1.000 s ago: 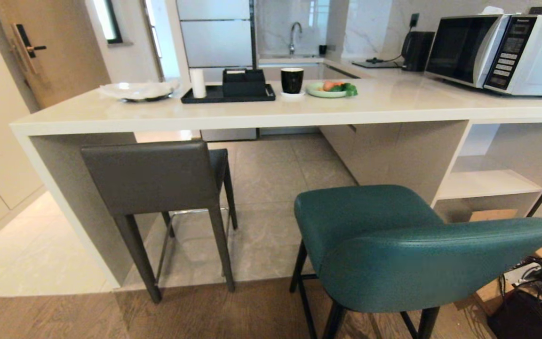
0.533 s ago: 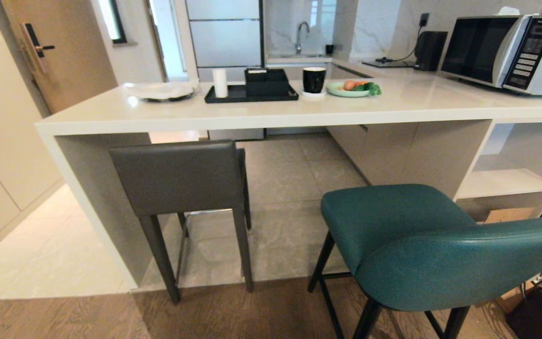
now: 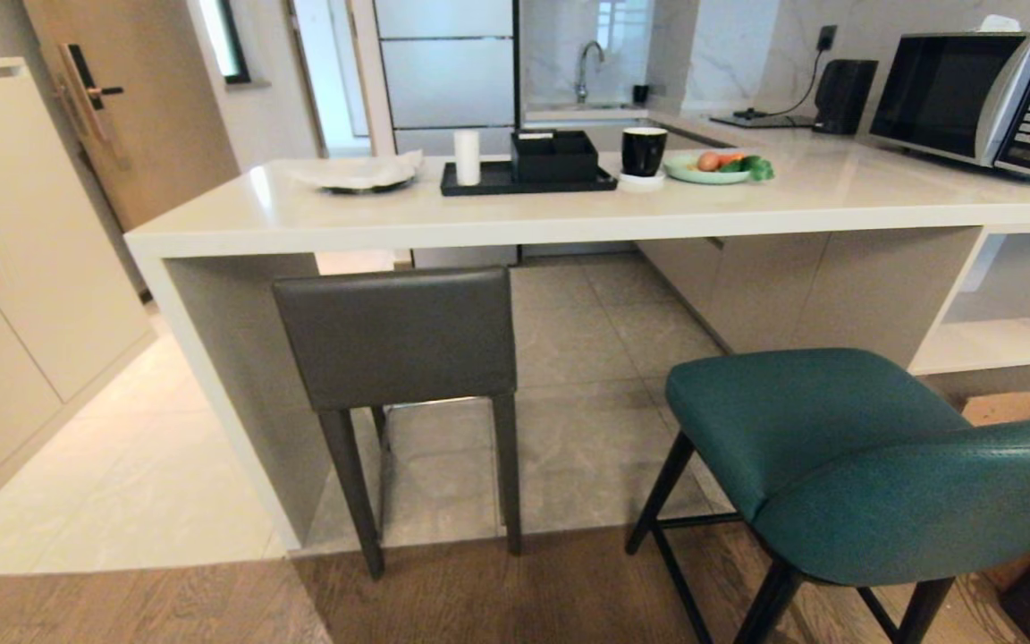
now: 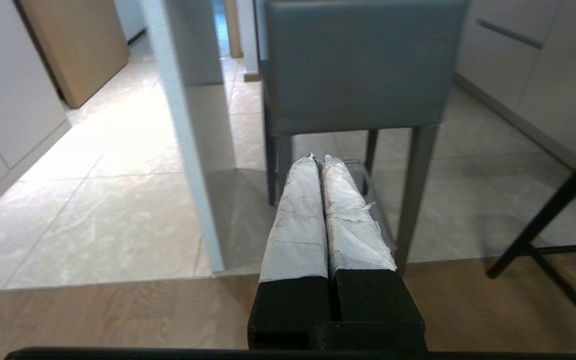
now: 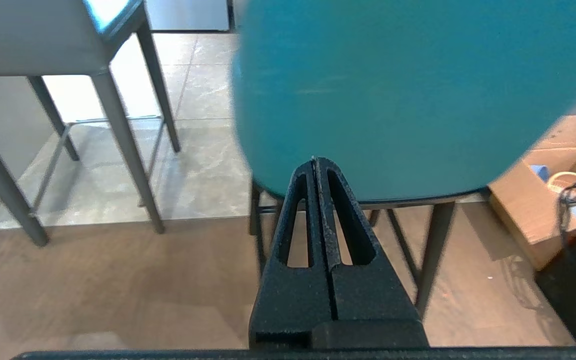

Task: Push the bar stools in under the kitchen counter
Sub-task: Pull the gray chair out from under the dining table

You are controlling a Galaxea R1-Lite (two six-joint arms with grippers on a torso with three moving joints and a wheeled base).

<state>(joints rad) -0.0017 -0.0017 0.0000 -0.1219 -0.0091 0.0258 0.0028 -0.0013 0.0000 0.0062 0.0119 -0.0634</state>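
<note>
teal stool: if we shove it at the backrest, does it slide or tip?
Probably slides, with some tip risk: the teal stool is tall on thin black legs, and its backrest sits high, so a high push levers it forward. Its legs stand on the wood floor near the seam with the tile, where they might catch. The padded back likely gives slightly under the shut right gripper.

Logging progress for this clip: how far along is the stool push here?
Done: the grey leather stool with a low rectangular back sits at the glossy white kitchen counter, seat mostly under it. In hand: nothing; the left gripper and right gripper are shut, holding nothing, the right one just behind the teal stool's back. Left: the teal curved-back stool stands clear of the counter.
</note>
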